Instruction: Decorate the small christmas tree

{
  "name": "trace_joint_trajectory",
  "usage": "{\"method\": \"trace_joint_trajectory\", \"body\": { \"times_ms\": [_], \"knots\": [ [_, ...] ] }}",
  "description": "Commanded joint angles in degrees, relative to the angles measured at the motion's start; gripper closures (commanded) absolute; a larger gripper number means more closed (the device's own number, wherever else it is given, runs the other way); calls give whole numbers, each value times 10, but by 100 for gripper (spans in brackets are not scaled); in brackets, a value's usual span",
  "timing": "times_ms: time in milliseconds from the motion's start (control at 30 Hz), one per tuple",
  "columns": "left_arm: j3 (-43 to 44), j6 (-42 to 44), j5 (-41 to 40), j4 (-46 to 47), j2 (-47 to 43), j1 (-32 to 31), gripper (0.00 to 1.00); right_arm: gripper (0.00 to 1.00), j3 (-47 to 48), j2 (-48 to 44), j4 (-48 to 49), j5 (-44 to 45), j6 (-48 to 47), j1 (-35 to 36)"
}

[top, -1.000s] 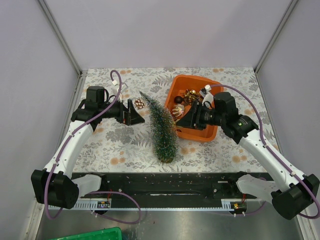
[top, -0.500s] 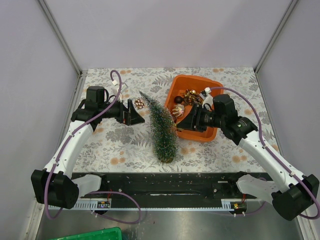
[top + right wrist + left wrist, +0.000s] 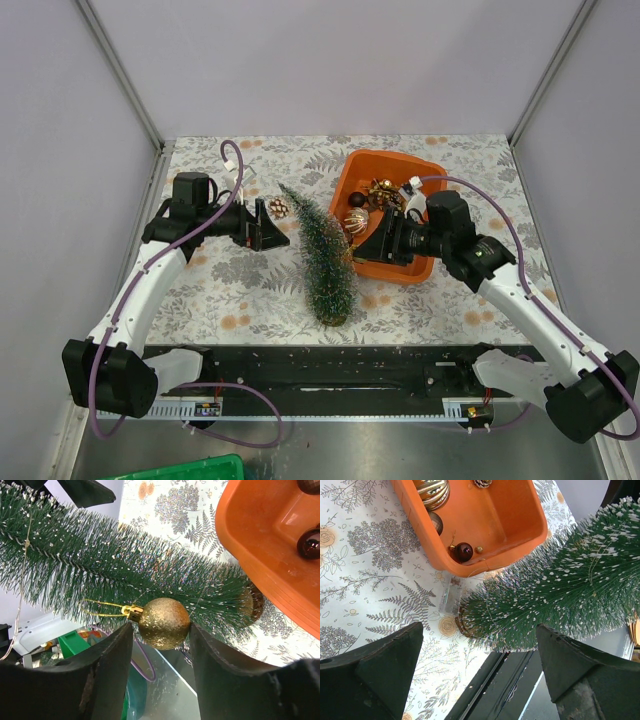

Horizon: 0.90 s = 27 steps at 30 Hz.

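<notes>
The small christmas tree (image 3: pixel 322 250) stands upright on the leaf-printed table (image 3: pixel 240 300) at mid-frame in the top view. Its long axis runs steeply diagonal, tip toward the upper left and round brown base toward the bottom edge, just left of the smooth orange plastic tray (image 3: pixel 505 520). Its bottle-brush bristles are dark green, flecked white. My right gripper (image 3: pixel 160 630) stands half-open, both fingers against a gold glitter ball (image 3: pixel 164 622). My left gripper (image 3: pixel 479 630) gapes wide, empty.
</notes>
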Motion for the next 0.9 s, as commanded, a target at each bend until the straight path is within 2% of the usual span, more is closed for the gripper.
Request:
{"method": "trace_joint_trajectory", "body": {
  "times_ms": [0, 667, 767, 867],
  "knots": [
    [19, 3, -4, 20, -8, -2, 1, 41, 14, -13, 14, 7, -10, 5],
    [27, 4, -7, 14, -8, -2, 1, 27, 41, -56, -93, 47, -64, 5],
    [28, 7, -9, 9, -9, -2, 1, 27, 58, -56, -104, 77, -75, 5],
    [29, 13, -11, 3, -11, -2, 1, 26, 92, -30, -119, 144, -89, 4]
  ]
}}
